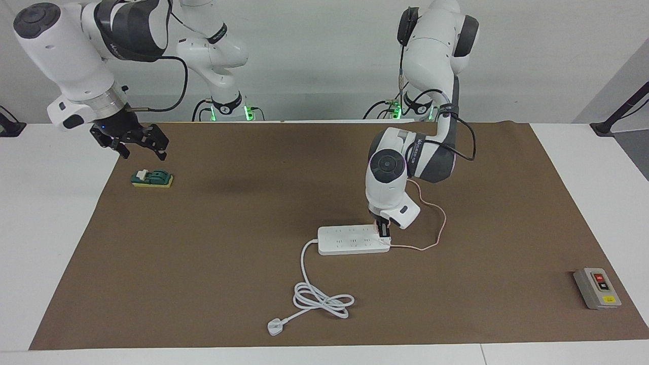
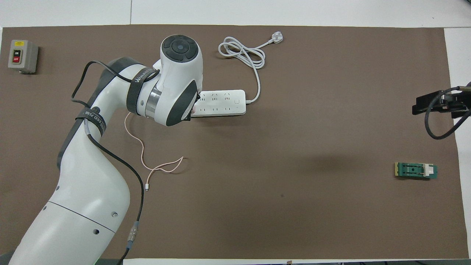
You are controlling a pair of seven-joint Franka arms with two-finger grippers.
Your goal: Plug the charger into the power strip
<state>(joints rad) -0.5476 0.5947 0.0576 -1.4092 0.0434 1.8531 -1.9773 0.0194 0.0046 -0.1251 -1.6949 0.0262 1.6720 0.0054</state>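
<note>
The power strip (image 1: 350,241) (image 2: 220,103) lies flat near the middle of the brown mat, its thick white cord (image 1: 324,299) (image 2: 243,53) coiled farther from the robots. My left gripper (image 1: 383,231) points straight down on the strip's end toward the left arm's end of the table. It is shut on the charger (image 1: 376,223), of which only a pale-pink sliver shows between the fingers. The charger sits at the strip's top face. Its thin pink cable (image 1: 440,225) (image 2: 141,147) trails loose on the mat. In the overhead view the left wrist hides the gripper. My right gripper (image 1: 134,144) (image 2: 438,105) waits open, raised.
A green and yellow block (image 1: 152,178) (image 2: 415,170) lies on the mat under the right gripper. A grey box with red and black buttons (image 1: 597,289) (image 2: 22,56) stands at the left arm's end. The cord's white flat plug (image 1: 275,327) (image 2: 276,36) lies farthest from the robots.
</note>
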